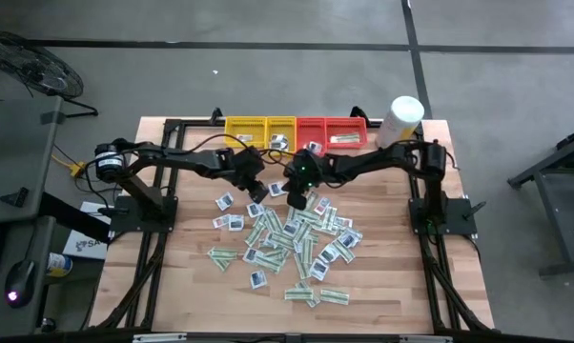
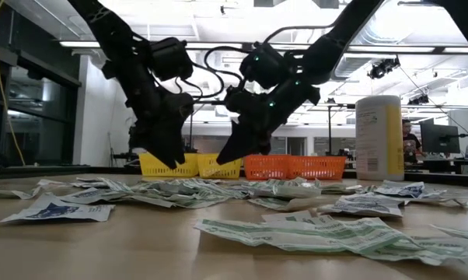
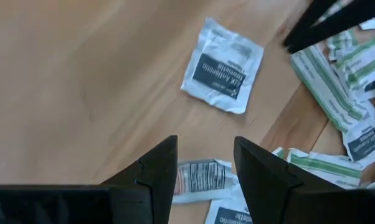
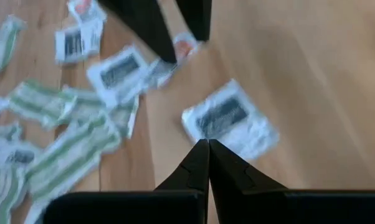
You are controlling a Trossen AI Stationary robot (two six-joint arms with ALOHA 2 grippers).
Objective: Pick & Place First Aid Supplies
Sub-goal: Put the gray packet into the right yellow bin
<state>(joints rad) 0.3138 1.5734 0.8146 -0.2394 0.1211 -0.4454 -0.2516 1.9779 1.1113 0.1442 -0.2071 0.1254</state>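
From above, the first aid supplies lie scattered across the wooden desk, near both arms. The low view shows both end effectors above the packets. In the left wrist view, the left end effector is spread above one packet. In the right wrist view, the right end effector is pressed together, empty, over a white square packet.
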